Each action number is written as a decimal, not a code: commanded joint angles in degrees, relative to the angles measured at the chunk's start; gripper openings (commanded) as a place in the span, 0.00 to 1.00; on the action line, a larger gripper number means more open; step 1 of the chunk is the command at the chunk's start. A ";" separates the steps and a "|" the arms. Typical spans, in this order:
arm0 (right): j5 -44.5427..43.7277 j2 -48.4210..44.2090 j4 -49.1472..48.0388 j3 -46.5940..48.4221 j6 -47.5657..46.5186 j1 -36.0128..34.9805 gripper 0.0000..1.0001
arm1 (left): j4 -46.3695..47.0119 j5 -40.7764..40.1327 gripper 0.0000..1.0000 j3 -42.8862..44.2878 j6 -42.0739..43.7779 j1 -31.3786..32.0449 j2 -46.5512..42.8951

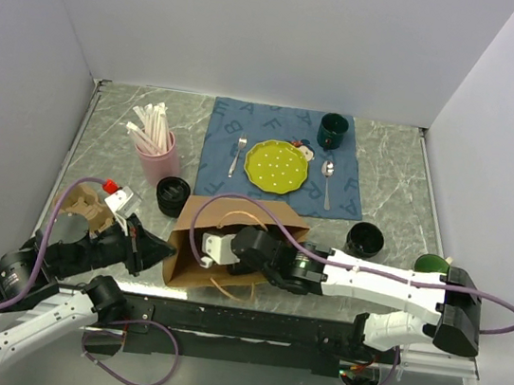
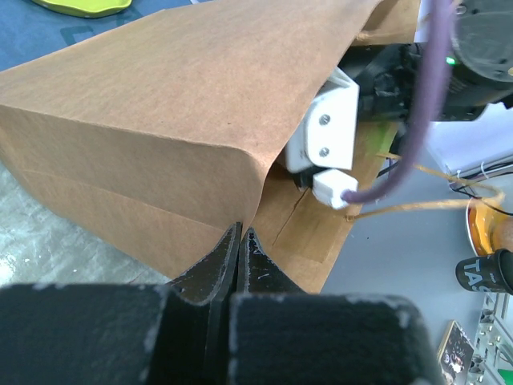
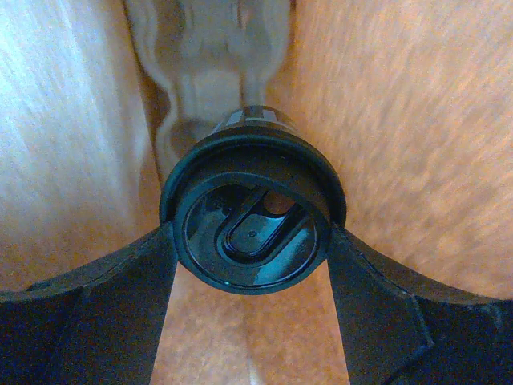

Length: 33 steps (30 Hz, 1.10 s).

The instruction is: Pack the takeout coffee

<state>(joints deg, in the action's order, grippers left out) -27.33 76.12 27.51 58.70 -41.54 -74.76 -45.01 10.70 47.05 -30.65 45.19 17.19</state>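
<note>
Evidently the left hand is clamped on the paper bag at its 9 o'clock edge, probably to steady it and hold the mouth open. Reaching in from 3 o'clock, the right hand grips the takeout coffee deep inside. Overhead, the bag, at 6 o'clock on the counter, hides the coffee; its base is blurred.
</note>
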 commanded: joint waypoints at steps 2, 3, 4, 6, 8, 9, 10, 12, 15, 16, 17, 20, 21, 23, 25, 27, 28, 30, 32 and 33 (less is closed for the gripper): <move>1.49 -4.48 -0.88 -3.41 -1.09 1.37 0.49 | 1.25 0.55 0.01 0.76 0.60 -0.19 -0.32; 1.67 -4.49 -0.88 -3.85 -1.26 1.37 0.49 | 1.24 0.46 0.01 0.77 0.42 -0.19 -0.23; 1.76 -4.49 -0.96 -4.03 -1.26 1.46 0.49 | 1.24 0.64 0.01 0.68 0.25 -0.19 -0.23; 1.93 -4.31 -1.84 -4.38 -1.44 1.55 0.49 | 1.59 1.16 0.01 0.41 0.07 -0.19 -0.32; 2.72 -3.96 -2.28 -4.29 -1.53 1.72 0.49 | 1.86 1.43 0.01 0.15 -0.19 -0.19 -0.23; 2.98 -3.70 -2.46 -4.29 -1.70 1.72 0.49 | 2.03 1.60 0.01 0.15 -0.20 -0.19 -0.31; 3.51 -3.52 -2.72 -4.38 -1.79 1.90 0.49 | 2.12 1.61 0.01 0.06 -0.28 -0.19 -0.32; 4.04 -3.35 -3.33 -4.56 -1.88 2.25 0.49 | 2.30 1.69 0.01 -0.02 -0.20 -0.19 -0.23; 4.83 -2.73 -3.95 -4.47 -1.97 2.87 0.49 | 2.48 1.87 0.01 -0.29 -0.37 -0.19 -0.31; 5.09 -2.47 -3.95 -4.47 -2.14 3.04 0.49 | 2.48 1.87 0.01 -0.29 -0.37 -0.19 -0.23; 5.27 -2.29 -3.95 -4.38 -2.23 3.30 0.49 | 2.48 1.78 0.01 -0.38 -0.37 -0.19 -0.23; 5.36 -1.59 -3.95 -3.94 -2.06 3.92 0.49 | 2.39 1.78 0.01 -0.38 -0.02 -0.19 -0.23; 5.45 -1.24 -4.04 -3.94 -2.14 4.10 0.49 | 2.39 1.69 0.01 -0.29 0.07 -0.19 -0.23; 5.36 -0.88 -4.04 -3.77 -2.40 4.19 0.49 | 2.30 1.69 0.01 -0.20 0.07 -0.19 -0.05; 5.97 -0.44 -3.87 -3.59 -2.32 4.54 0.49 | 2.21 1.69 0.01 -0.11 0.07 -0.19 -0.14; 5.71 0.26 -4.04 -3.59 -2.49 4.54 0.49 | 2.04 1.52 0.01 0.15 0.07 -0.19 -0.05; 5.80 0.26 -4.30 -3.59 -2.41 4.71 0.49 | 1.77 1.60 0.01 0.15 0.07 -0.19 -0.05; 6.06 0.61 -5.18 -3.77 -2.49 4.80 0.49 | 1.51 1.69 0.01 0.41 0.42 -0.19 0.04; 5.98 1.22 -5.62 -3.68 -2.76 4.89 0.49 | 1.16 1.61 0.01 0.59 0.60 -0.19 0.12; 5.97 1.31 -5.88 -3.59 -2.84 4.89 0.49 | 1.07 1.52 0.01 0.59 0.77 -0.19 0.21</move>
<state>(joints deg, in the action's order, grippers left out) -21.52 76.40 25.56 54.19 -43.59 -70.39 -44.91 11.11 46.94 -30.65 45.19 17.19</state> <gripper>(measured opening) 0.770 0.021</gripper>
